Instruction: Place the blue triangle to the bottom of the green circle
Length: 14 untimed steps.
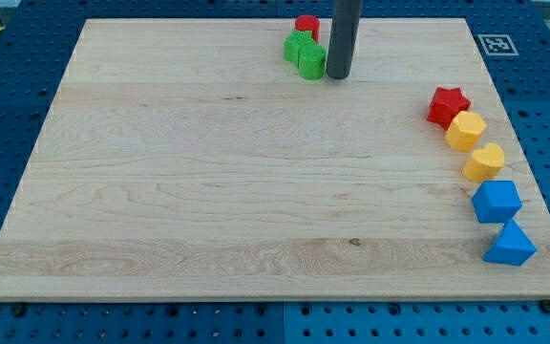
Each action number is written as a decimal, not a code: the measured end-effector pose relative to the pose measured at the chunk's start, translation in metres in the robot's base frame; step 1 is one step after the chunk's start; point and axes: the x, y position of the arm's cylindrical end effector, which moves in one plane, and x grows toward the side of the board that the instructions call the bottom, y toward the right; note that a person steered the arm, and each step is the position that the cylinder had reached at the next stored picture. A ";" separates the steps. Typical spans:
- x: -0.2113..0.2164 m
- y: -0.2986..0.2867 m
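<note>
The blue triangle [511, 244] lies near the board's bottom right corner. The green circle [312, 59] sits at the view's top centre, touching a green star [297, 45] on its left, with a red block [306, 26] just behind them. My tip [338, 75] stands right beside the green circle, on its right side, far from the blue triangle.
Along the right edge, from top to bottom: a red star [448, 105], a yellow hexagon [466, 130], a yellow heart [485, 161], and a blue cube [497, 201] just above the blue triangle. The wooden board [208, 191] lies on a blue pegboard.
</note>
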 end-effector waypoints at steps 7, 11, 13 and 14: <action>0.297 0.094; 0.296 0.195; 0.283 0.196; 0.275 0.200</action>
